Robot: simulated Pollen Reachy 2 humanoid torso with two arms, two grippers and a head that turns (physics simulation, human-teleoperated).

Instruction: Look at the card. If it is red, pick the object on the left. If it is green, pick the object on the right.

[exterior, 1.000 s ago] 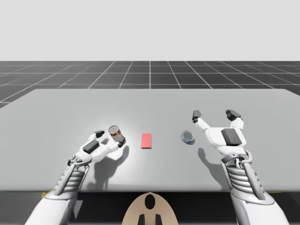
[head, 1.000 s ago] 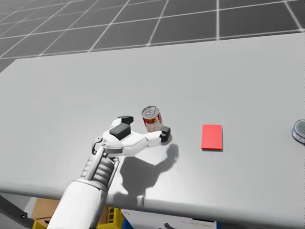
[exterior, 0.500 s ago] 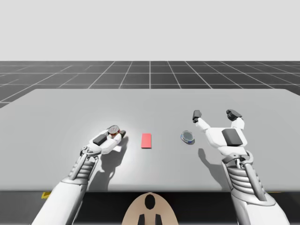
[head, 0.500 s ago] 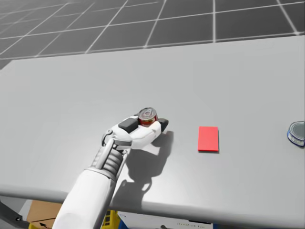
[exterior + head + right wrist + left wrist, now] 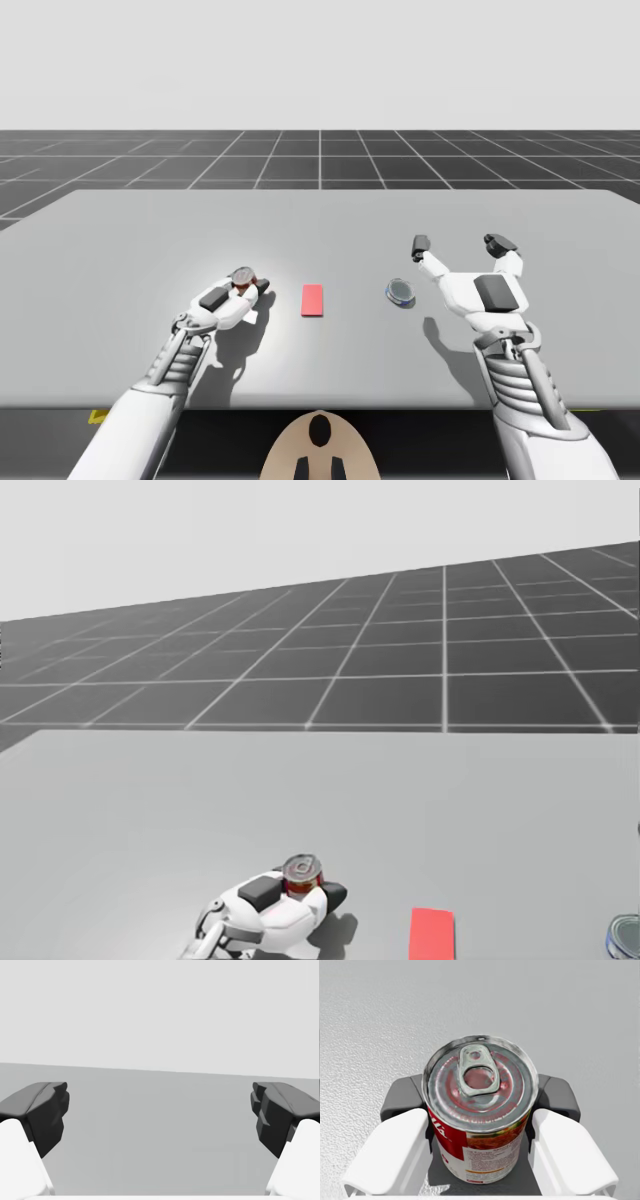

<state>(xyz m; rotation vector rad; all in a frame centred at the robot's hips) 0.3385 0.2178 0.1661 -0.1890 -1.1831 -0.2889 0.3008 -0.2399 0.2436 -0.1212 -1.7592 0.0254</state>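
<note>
The red can [image 5: 480,1125] is upright just left of the red card [image 5: 313,299], with both pads of the robot's left gripper [image 5: 480,1097] pressed to its sides, since a red card calls for the left object. Right of the card, the low blue can [image 5: 400,291] lies untouched. Beyond it the right gripper [image 5: 160,1110] hovers spread wide, holding nothing.

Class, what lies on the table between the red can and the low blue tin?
The red card, flat and apart from both the red can and the low blue tin, seen in the high view.
</note>
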